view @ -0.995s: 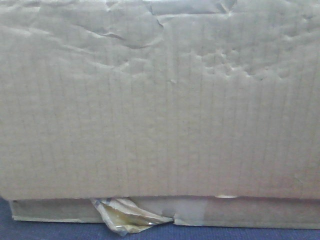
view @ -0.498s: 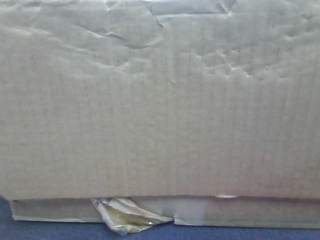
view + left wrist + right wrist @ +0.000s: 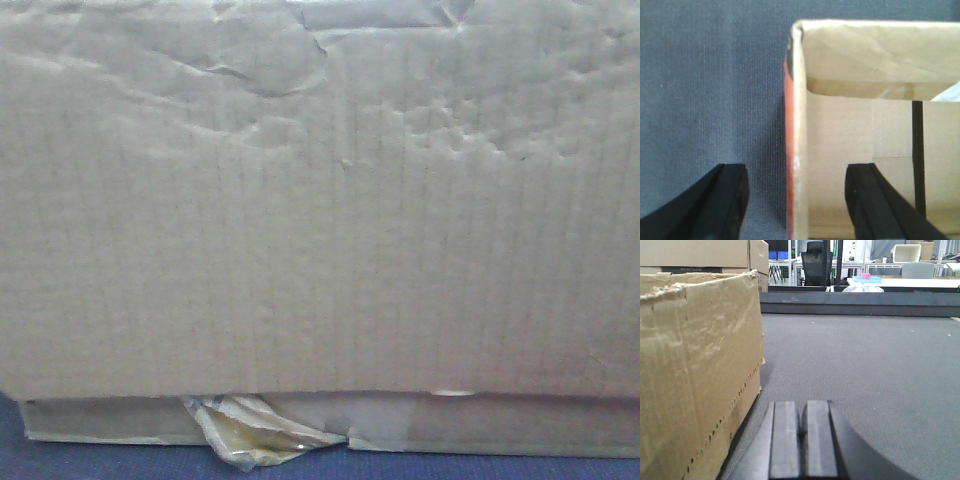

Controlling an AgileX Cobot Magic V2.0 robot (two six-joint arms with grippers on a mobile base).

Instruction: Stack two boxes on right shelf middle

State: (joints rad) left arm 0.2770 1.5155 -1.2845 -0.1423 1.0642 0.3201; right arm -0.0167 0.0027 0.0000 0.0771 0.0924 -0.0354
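A brown corrugated box (image 3: 320, 220) with a dented, wrinkly face fills the front view. A yellowish tape scrap (image 3: 255, 430) hangs at its lower edge, over a lower cardboard strip (image 3: 500, 425). In the left wrist view my left gripper (image 3: 796, 172) is open and straddles an upright box wall (image 3: 799, 125): one finger (image 3: 727, 200) is outside over the carpet, the other (image 3: 870, 200) inside the box. My right gripper (image 3: 801, 410) is shut on nothing, low over the carpet, just right of a box (image 3: 695, 365). The shelf is out of view.
Grey-blue carpet (image 3: 865, 380) stretches ahead of the right gripper to a low dark platform (image 3: 860, 302). More cardboard boxes (image 3: 700, 255) stand behind the near box. An office chair (image 3: 815, 262) and tables (image 3: 900, 282) are far back.
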